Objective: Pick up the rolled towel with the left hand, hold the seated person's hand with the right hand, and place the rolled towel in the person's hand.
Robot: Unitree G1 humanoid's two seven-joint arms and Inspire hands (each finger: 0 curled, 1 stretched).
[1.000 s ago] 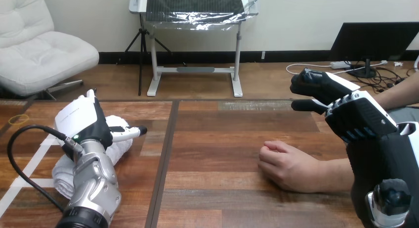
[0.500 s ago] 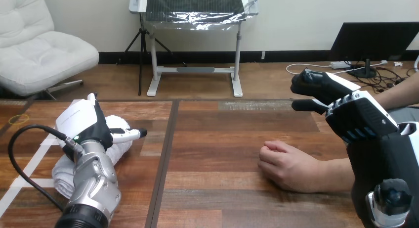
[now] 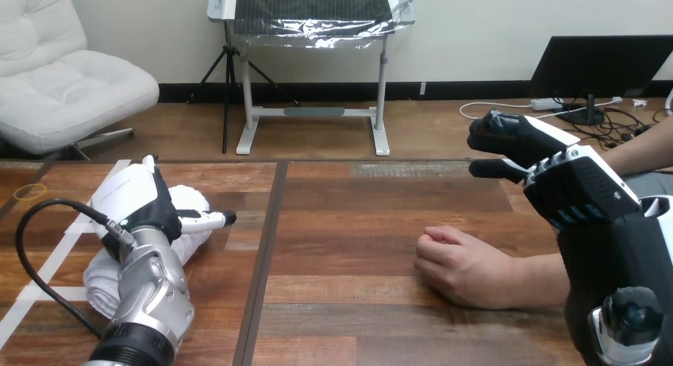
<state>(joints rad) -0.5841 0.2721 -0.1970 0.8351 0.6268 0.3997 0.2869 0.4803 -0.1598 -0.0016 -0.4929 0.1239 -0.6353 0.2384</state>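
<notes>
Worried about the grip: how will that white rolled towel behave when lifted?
The white rolled cloth towel looks soft, so it would probably squash under the left robot hand rather than slip. Likely light for its bulk; the roll may sag or unwind.

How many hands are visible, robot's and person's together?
3. The robot's left hand is on the rolled towel at left; its right hand is raised at right; the person's hand rests on the table. The person's other hand may be hidden.
</notes>
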